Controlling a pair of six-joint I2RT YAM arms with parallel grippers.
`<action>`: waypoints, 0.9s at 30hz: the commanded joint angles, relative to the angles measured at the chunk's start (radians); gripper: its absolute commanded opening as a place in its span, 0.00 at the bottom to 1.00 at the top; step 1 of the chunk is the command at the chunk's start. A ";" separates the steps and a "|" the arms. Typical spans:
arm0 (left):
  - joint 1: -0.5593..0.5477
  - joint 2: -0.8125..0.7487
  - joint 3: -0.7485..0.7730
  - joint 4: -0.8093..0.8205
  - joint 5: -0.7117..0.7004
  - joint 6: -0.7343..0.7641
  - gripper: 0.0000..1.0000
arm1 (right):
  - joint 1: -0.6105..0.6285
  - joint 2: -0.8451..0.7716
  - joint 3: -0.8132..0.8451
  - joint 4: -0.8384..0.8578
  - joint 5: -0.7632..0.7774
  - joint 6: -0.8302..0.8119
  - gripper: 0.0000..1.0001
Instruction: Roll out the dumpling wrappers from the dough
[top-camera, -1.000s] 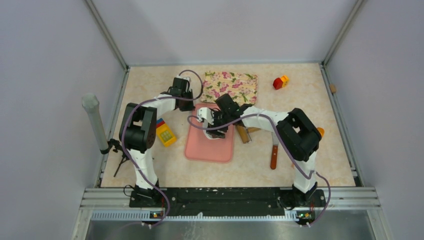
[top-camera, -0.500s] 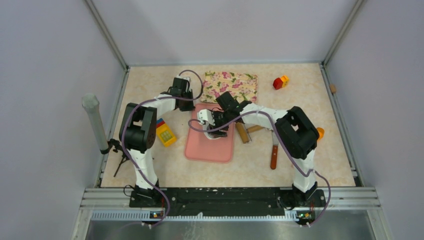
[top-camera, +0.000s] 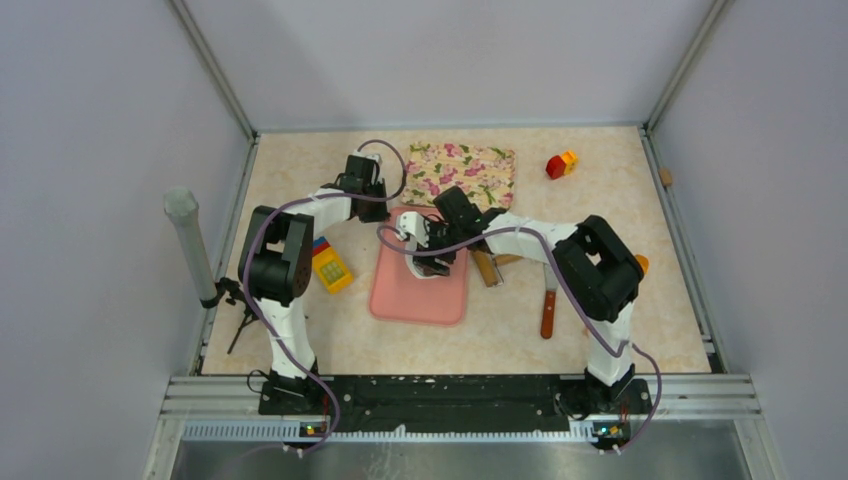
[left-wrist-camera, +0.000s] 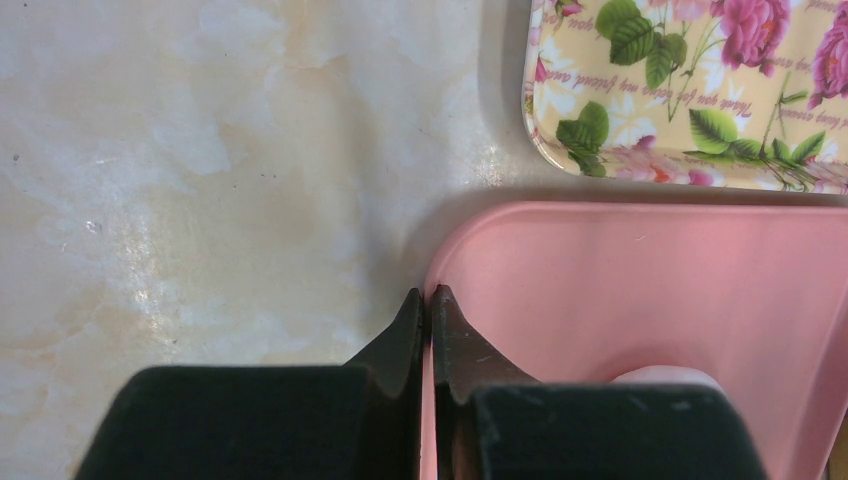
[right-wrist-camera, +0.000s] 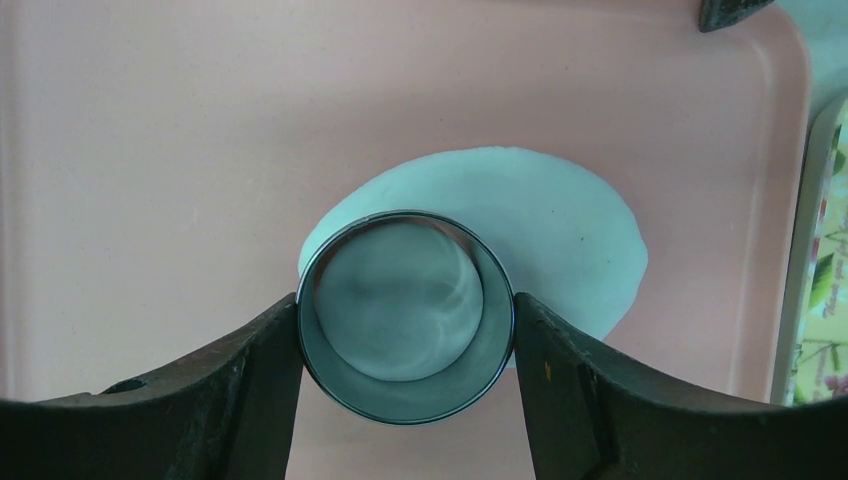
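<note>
Dough (right-wrist-camera: 560, 230) lies as a flattened, roughly oval white sheet on the pink mat (right-wrist-camera: 150, 150), towards the mat's far end. A silver ring cutter (right-wrist-camera: 405, 392) is set over the sheet's edge rather than its middle. The ring is clamped from both sides by the right gripper (right-wrist-camera: 405, 315), whose jaws are spread wide around it. Whether the rim is pressed into the sheet or only held just above it cannot be told. The left gripper (left-wrist-camera: 430, 310) is held with its jaws together at a corner of the mat, near the floral tray (left-wrist-camera: 690, 90) on the counter (left-wrist-camera: 200, 150). Whether the mat's edge is pinched cannot be told. Rolling is judged to be finished and cutting to be in hand, and no cut wrapper is seen. A firm, level downward press is called for next, then a clean lift so the disc is left whole.
</note>
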 joint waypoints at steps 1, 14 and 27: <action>-0.006 0.038 -0.030 -0.055 -0.036 0.003 0.00 | 0.014 0.045 -0.082 -0.079 0.126 0.160 0.59; -0.007 0.038 -0.029 -0.055 -0.037 0.001 0.00 | 0.030 -0.046 -0.070 -0.104 0.263 0.194 0.85; -0.007 0.028 -0.022 -0.052 -0.005 0.007 0.52 | -0.181 -0.351 0.006 -0.319 0.019 0.195 0.96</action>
